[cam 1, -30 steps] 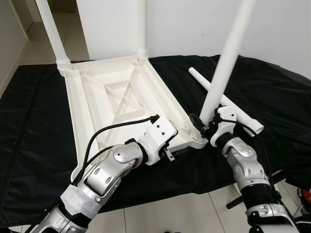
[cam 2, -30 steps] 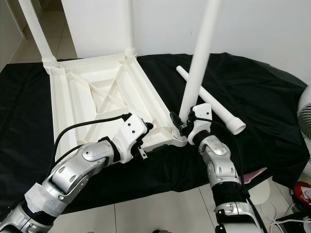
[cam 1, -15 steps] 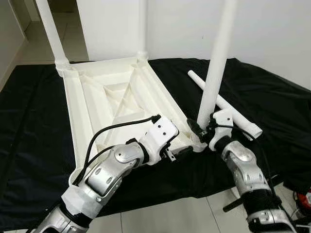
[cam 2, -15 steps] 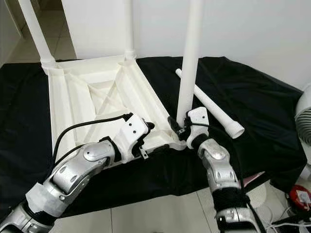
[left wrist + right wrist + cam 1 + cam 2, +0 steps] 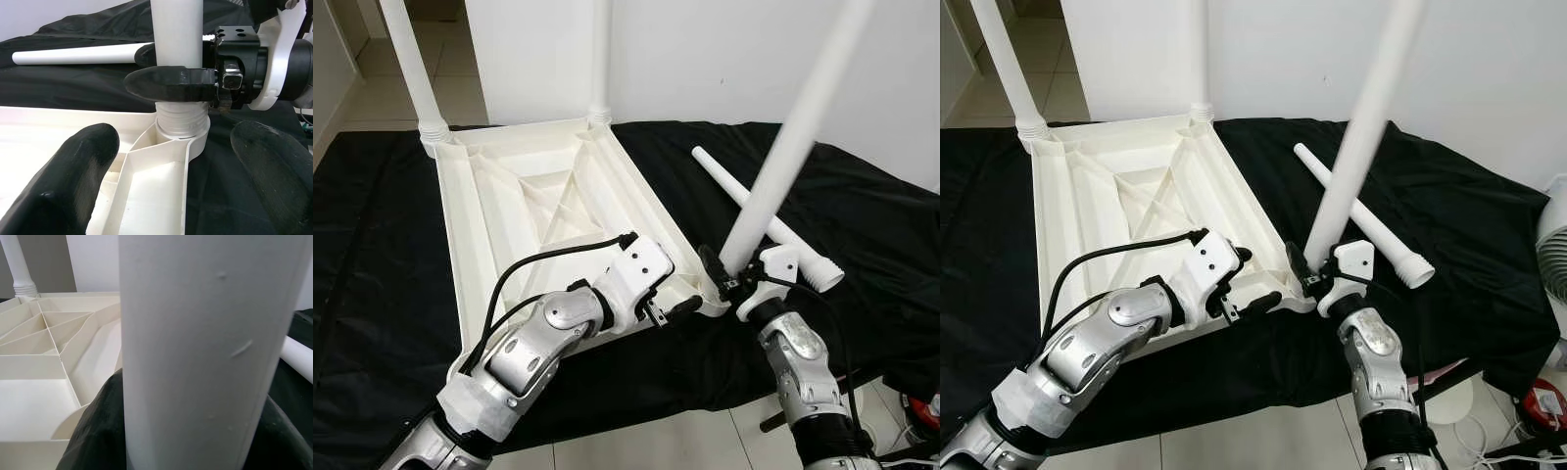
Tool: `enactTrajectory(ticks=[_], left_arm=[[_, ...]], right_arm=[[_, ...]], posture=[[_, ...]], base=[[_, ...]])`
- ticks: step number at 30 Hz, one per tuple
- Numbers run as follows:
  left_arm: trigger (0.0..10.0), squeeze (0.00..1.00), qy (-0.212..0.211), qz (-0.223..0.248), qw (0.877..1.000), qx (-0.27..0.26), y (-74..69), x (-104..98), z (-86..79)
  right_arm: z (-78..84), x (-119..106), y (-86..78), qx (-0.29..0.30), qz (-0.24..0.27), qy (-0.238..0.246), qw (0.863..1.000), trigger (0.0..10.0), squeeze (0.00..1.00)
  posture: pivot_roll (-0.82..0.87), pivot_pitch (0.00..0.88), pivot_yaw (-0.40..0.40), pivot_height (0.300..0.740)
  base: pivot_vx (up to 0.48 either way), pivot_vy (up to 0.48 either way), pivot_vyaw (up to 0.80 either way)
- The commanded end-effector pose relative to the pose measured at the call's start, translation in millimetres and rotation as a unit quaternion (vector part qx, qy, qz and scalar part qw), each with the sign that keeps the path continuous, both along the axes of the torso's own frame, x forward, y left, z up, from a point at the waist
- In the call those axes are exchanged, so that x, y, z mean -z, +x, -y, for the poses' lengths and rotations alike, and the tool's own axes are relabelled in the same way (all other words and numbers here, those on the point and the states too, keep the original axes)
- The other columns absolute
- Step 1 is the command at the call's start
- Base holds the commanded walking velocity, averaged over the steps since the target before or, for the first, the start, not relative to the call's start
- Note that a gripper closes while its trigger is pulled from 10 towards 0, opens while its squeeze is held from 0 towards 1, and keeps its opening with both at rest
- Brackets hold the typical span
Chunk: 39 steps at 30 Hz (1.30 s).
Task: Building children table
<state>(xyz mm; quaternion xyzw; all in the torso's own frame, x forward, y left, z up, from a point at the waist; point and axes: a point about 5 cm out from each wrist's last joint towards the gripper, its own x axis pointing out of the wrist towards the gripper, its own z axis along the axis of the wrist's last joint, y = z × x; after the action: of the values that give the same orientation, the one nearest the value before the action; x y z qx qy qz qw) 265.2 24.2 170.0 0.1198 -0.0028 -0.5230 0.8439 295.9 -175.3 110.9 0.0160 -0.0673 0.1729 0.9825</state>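
Observation:
The white tabletop [image 5: 538,206] lies upside down on a black cloth, with two legs [image 5: 406,59] [image 5: 599,59] standing in its far corners. My right gripper [image 5: 724,279] is shut on a third white leg [image 5: 783,166] just above its ribbed base. That base sits at the near right corner socket [image 5: 183,129], and the leg leans up and to the right. My left gripper [image 5: 671,308] is open at the near edge, its fingers [image 5: 68,181] on either side of that corner. A spare leg [image 5: 724,176] lies on the cloth behind.
The black cloth [image 5: 372,294] covers the work area and ends at tiled floor [image 5: 1263,441] in front. A white wall stands behind. A fan [image 5: 1552,245] and a red object [image 5: 1542,406] are at the far right.
The leg in my right gripper stood nearly upright half a second ago and now leans well to the right, base still at the corner. My left gripper has stayed at the corner.

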Motion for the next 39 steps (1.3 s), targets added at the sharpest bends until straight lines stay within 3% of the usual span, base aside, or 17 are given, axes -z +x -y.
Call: enactTrajectory(ticks=[1,8,15,20,26,39], left_arm=[[10.0,0.00,0.008,0.002,0.999,0.047,-7.7,-1.5,3.6],[10.0,0.00,0.007,0.001,0.999,0.045,-7.8,-1.6,3.0],[10.0,0.00,0.008,0.001,0.999,0.047,-7.7,-1.7,3.5],[10.0,0.00,0.007,0.001,0.999,0.046,-7.1,-2.0,3.9],[10.0,0.00,0.007,0.003,0.999,0.045,-6.7,-2.5,5.0],[10.0,0.00,0.006,0.006,0.999,0.040,-5.8,-3.3,5.2]], right_arm=[[3.0,67.6,-30.7,0.024,-0.145,0.012,0.989,10.0,0.00],[-1.8,65.4,-35.6,0.019,-0.118,0.003,0.993,10.0,0.00],[-7.9,68.5,-35.0,0.024,-0.132,0.018,0.991,10.0,0.00],[-8.1,64.1,-27.9,0.039,-0.132,0.029,0.990,10.0,0.00],[-12.4,58.4,-14.7,0.053,-0.137,0.008,0.989,10.0,0.00],[-14.6,45.5,-5.1,0.058,-0.119,0.001,0.991,10.0,0.00]], posture=[[0.04,0.082,-0.005,0.740],[0.04,0.086,-0.005,0.740],[0.04,0.086,-0.003,0.740],[0.04,0.090,-0.006,0.740],[0.04,0.092,-0.010,0.740],[0.05,0.093,-0.015,0.740]], base=[[0.000,0.000,0.00],[0.000,0.000,0.00],[0.000,0.000,0.00],[0.000,0.000,0.00],[0.000,0.000,0.00],[0.000,0.000,0.00]])
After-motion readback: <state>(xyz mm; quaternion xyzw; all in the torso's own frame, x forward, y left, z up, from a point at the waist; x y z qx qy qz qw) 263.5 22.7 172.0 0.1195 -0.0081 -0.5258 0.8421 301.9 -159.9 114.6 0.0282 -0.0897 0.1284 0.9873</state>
